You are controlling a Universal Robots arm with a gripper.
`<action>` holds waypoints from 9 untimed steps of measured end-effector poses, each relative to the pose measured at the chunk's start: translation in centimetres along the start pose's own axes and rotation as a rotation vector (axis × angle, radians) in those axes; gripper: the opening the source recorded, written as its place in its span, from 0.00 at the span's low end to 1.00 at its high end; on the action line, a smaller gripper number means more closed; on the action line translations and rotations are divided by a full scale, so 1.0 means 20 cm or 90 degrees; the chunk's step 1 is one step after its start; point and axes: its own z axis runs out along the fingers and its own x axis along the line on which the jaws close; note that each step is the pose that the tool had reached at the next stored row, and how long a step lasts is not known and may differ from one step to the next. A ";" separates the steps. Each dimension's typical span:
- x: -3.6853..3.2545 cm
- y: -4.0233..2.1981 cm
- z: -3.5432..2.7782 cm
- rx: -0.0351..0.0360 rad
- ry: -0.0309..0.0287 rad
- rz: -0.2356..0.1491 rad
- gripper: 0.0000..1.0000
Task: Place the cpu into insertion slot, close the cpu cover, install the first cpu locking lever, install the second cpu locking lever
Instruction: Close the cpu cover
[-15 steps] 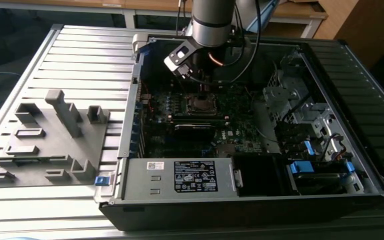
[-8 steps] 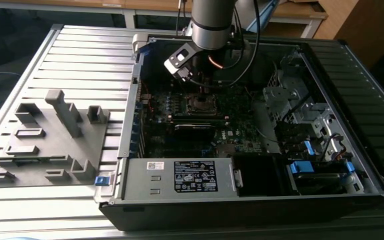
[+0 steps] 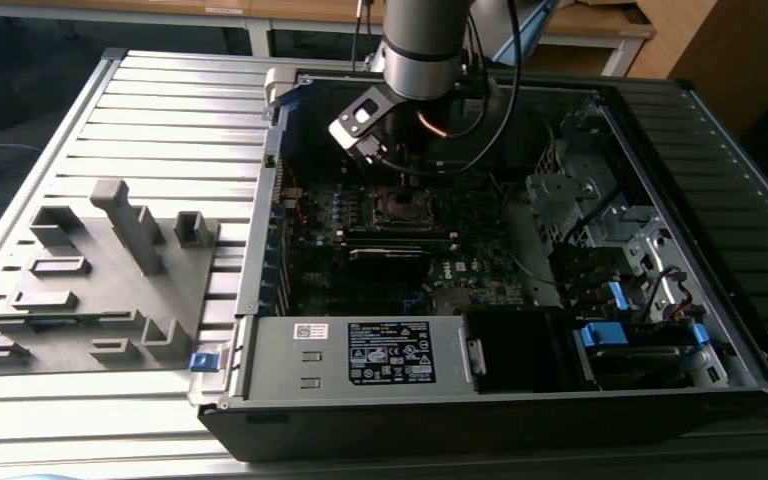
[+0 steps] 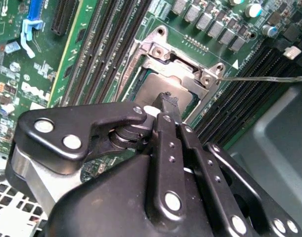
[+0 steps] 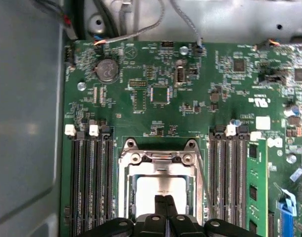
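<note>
1. Gripper (image 5: 164,198): both fingers were pressed together with nothing between them. The tips sat over the middle of the chip, touching it or just above; which could not be told.
2. Chip (image 5: 146,192): a flat square with a pale metal top, lying level in the socket (image 3: 404,207) on the green circuit board (image 5: 141,74), inside the open computer case (image 3: 491,420).
   - Judged light, rigid and smooth-topped, so likely to slip under a sideways push.
   - Its underside contacts and the socket pins were judged fragile.
   - Best taken by two opposite edges and kept level, never levered up by a corner.
3. Cover (image 5: 160,169): a thin silver frame with a cut-out centre.
   - It appeared to lie down around the chip's edges, its hinge end towards the screws.
   - Judged stiff sheet metal, light and springy at the hinge.
   - Best pressed on the frame bar rather than through the opening.
4. Lever (image 4: 259,78): a thin bright wire rod running out from the socket corner, above the memory slots (image 5: 89,182).
   - Appeared unlatched.
   - Judged springy and narrow, hard to pinch.
   - Better pushed near its free end.
</note>
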 end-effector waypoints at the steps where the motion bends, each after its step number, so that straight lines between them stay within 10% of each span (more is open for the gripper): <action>1: 0.000 0.000 0.000 -0.0003 0.0005 -0.019 0.11; 9: 0.000 -0.001 0.001 -0.0017 0.0024 -0.084 0.11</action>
